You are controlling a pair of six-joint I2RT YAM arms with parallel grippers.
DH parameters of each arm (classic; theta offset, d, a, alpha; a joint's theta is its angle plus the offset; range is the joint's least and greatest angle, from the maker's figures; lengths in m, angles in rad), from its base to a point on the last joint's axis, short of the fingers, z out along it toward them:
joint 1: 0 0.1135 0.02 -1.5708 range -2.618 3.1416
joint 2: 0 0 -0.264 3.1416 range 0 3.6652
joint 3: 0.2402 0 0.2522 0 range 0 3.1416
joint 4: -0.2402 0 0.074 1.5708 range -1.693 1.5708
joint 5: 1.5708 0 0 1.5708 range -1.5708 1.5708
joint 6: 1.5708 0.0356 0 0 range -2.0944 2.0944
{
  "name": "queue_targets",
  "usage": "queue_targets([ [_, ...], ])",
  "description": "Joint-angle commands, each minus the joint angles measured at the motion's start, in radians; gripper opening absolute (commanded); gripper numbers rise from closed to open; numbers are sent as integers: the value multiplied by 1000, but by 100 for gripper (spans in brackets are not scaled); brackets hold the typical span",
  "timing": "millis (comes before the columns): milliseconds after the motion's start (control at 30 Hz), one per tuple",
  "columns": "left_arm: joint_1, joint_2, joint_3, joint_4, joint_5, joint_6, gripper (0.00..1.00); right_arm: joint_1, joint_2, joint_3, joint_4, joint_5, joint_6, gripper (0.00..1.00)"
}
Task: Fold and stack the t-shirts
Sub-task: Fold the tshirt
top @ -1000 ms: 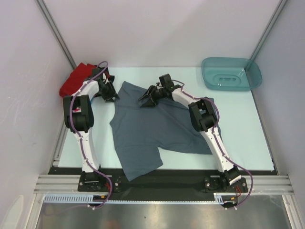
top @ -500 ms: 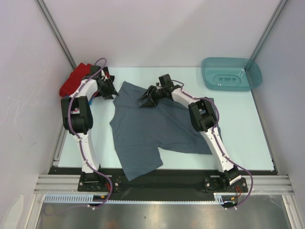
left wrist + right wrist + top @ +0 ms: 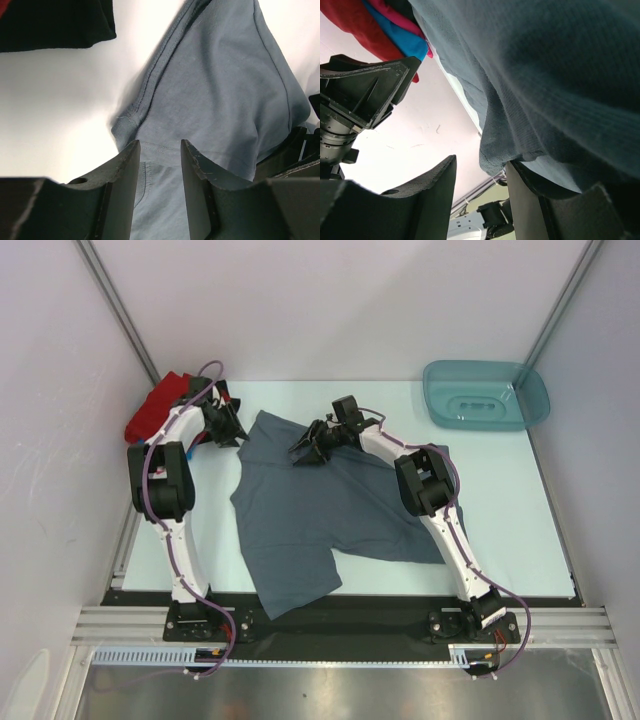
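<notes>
A teal tub (image 3: 487,395) sits upright on the pale table (image 3: 510,510), at its far right corner. A metal rail (image 3: 340,628) runs along the table's near edge.

Top cam: fixed, high, behind arm bases (image 3: 200,620), looks down over whole table (image 3: 500,500); far off. L wrist cam: close, looks past left gripper (image 3: 157,147) down onto grey-blue shirt (image 3: 215,90). R wrist cam: v. close, low, just above that shirt's cloth, faces red shirt pile (image 3: 355,25). All 3 share shirt's far-left edge.
</notes>
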Motion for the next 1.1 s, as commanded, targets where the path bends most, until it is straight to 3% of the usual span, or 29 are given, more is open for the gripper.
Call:
queue_targets([
  [0, -6, 5, 24, 15, 17, 12, 44, 9, 7, 19, 14, -29, 7, 50],
  [500, -8, 65, 49, -47, -10, 15, 40, 3, 6, 19, 10, -32, 2, 50],
  [800, -6, 64, 52, -40, -6, 15, 22, 3, 9, 16, 8, -32, 2, 50],
  [1000, -9, 67, 58, -41, 0, 15, 0, 0, 7, 18, 2, -34, -4, 49],
  [1067, -9, 65, 55, -41, 5, 15, 0, 0, 6, 13, 2, -35, -7, 44],
])
